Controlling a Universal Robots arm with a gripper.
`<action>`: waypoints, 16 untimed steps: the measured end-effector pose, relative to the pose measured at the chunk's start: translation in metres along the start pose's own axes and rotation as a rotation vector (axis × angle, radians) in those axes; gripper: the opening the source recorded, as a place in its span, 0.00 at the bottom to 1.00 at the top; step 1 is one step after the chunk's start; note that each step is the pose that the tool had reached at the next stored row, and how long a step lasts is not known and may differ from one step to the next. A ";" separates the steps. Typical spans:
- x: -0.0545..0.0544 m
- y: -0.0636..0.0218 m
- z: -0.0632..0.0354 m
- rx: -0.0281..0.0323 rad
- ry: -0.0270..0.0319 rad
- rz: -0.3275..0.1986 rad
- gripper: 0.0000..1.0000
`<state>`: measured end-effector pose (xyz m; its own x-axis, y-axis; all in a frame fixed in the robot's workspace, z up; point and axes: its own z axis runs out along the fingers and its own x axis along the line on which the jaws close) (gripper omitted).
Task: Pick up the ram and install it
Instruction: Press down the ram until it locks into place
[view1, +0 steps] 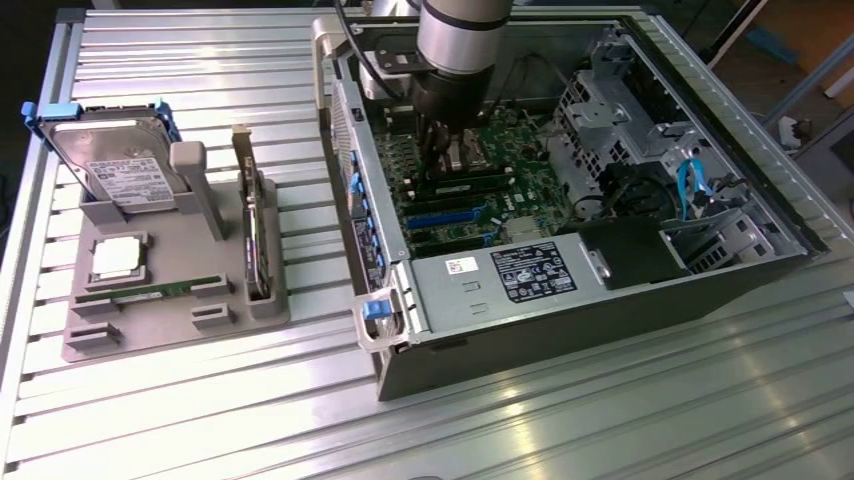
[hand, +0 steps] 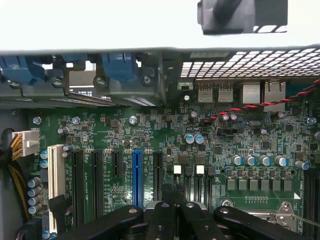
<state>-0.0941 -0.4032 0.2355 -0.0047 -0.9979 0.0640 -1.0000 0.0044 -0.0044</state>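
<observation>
The ram (view1: 140, 291), a thin green stick, is in a memory slot of the motherboard, and a spare one lies in the grey holder (view1: 247, 318) on the exterior view's left. My gripper (view1: 447, 150) is right at the ram, reaching down inside the open computer case (view1: 561, 325) just above the green motherboard (view1: 527, 195). In the wrist view the black fingers (hand: 161, 220) are pressed together, so the gripper (hand: 173, 200) is shut, and I see nothing between them. Below them lie the motherboard (hand: 250, 135) and its dark slots beside a blue slot (hand: 136, 177).
The holder also carries a silver hard drive in a blue-tabbed frame (view1: 114, 165), an upright expansion card (view1: 251, 235) and a square chip (view1: 118, 256). Inside the case, cables, a drive cage (view1: 614, 120) and the case walls stand close around the arm.
</observation>
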 end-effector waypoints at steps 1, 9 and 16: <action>0.000 0.0000 0.0000 0.0000 0.0000 0.000 0.11; 0.000 0.0000 0.0050 -0.0001 -0.0001 0.000 0.11; 0.000 -0.0001 -0.0008 0.0001 0.0007 0.000 0.11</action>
<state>-0.0940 -0.4031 0.2363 -0.0046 -0.9979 0.0647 -1.0000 0.0043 -0.0045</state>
